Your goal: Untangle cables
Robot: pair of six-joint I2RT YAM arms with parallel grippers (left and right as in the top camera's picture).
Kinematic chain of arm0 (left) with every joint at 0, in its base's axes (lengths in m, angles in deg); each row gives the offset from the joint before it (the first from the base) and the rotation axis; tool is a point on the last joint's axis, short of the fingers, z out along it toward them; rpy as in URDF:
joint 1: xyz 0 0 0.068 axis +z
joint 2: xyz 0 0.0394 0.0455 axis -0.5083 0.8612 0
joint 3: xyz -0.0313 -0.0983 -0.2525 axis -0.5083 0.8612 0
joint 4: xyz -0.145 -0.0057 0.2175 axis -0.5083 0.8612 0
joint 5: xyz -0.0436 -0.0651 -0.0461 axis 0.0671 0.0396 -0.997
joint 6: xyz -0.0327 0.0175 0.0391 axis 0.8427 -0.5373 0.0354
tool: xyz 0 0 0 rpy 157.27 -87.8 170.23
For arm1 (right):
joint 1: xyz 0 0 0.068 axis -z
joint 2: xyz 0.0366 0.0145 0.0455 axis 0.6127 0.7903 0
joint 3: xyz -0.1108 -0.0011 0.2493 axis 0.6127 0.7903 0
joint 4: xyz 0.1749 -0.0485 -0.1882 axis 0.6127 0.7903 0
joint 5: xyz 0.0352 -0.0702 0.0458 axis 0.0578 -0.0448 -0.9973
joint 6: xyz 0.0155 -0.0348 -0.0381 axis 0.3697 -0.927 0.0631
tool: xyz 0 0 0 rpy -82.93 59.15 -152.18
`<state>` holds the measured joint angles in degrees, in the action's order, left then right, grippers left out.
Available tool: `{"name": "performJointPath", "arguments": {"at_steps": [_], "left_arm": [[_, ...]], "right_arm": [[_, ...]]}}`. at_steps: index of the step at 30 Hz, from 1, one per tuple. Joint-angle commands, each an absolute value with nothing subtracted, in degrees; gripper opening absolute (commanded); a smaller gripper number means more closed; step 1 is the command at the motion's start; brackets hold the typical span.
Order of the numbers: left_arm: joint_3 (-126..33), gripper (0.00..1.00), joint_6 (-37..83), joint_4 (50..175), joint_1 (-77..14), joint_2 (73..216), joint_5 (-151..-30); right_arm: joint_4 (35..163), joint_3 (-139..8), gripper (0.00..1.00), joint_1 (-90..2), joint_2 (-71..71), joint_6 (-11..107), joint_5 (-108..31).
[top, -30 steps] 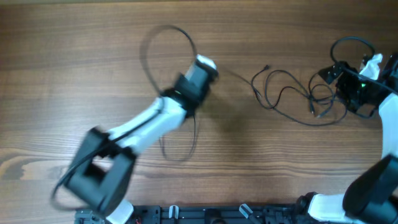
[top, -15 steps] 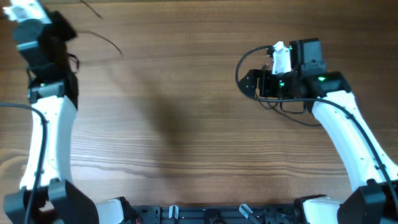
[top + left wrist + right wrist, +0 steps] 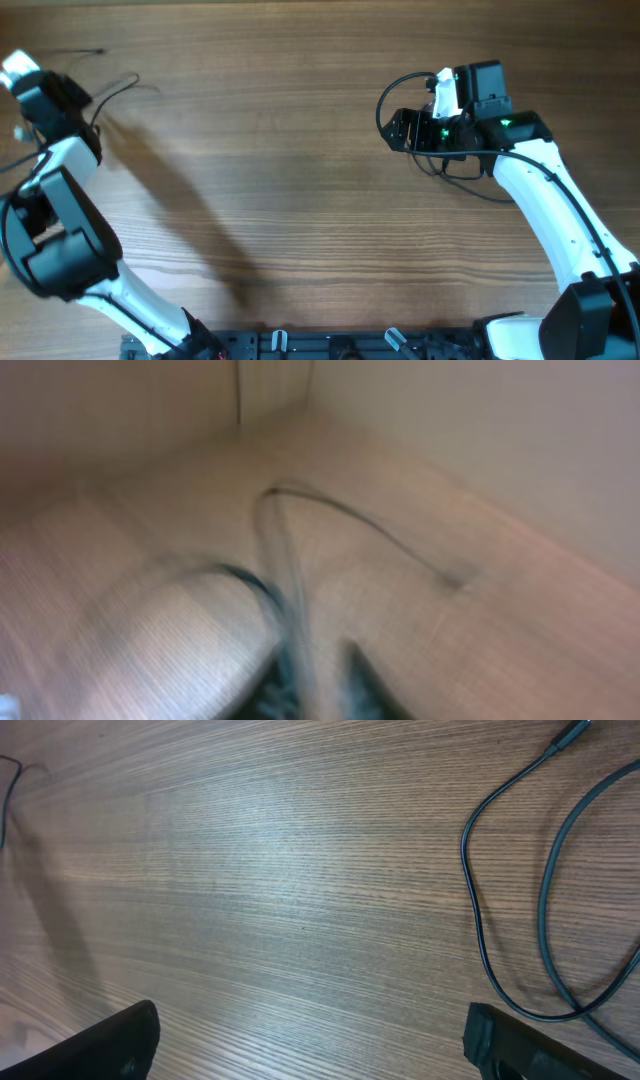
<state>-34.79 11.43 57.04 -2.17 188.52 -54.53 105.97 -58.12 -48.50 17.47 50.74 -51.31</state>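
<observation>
The right gripper [image 3: 312, 1016] hangs low over the table [image 3: 250, 870], fingers spread wide with nothing between them. Just ahead of its right finger [image 3: 520, 1045] lie the cables [image 3: 470, 890]: thin, black, glossy cords lying flat on the wood. One starts at a tiny plug [image 3: 570, 732] far ahead of the hand, bows in toward the hand's midline, then hooks back out near the right finger. A second, looking slightly thicker, curves alongside it further to the right. From above, the rest of this bunch shows as loose overlapping loops under and behind the gripper, toward its arm. The gripper hides whether they are knotted. A thicker lead [image 3: 384, 100] arches out beside the wrist, apart from the thin cords.

The left gripper [image 3: 320, 685] is far off by the table's left edge, and its own view is smeared with blur. A stray cable [image 3: 288, 575] runs up from between its dark fingers, goes straight ahead, bends sharply and trails off to the right. I cannot tell whether the fingers pinch it. This cord lies well apart from the bunch at the right hand.
</observation>
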Motion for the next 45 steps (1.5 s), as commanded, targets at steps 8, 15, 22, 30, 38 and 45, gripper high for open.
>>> {"name": "performJointPath", "arguments": {"at_steps": [8, 15, 22, 30, 38, 45], "left_arm": [[-38.3, 1.00, 22.9, 72.6, -1.3, 174.0, -53.1], [-39.3, 1.00, 23.6, 89.8, -7.0, 157.0, -91.6], [-39.2, 1.00, 24.9, 102.8, -35.3, 161.3, -98.2], [-39.2, 1.00, 24.9, 102.7, -59.7, 169.4, -82.9], [-39.2, 1.00, 34.1, 102.5, -60.5, 169.4, -82.4], [-39.2, 1.00, 34.1, 102.5, -60.4, 169.4, -82.4]], "right_arm": [[106.3, -57.9, 1.00, -48.9, 18.3, 51.2, -53.4], [107.3, -57.9, 1.00, -46.8, 16.2, 54.2, -53.1], [117.1, -57.8, 1.00, -30.6, 11.2, 61.5, -35.8], [123.2, -57.0, 0.66, -22.4, 11.4, 61.8, -15.8], [82.6, -44.3, 0.73, -22.4, 19.5, 39.1, -29.7], [85.9, -44.4, 0.26, -22.4, 29.6, 35.0, -38.1]]}}
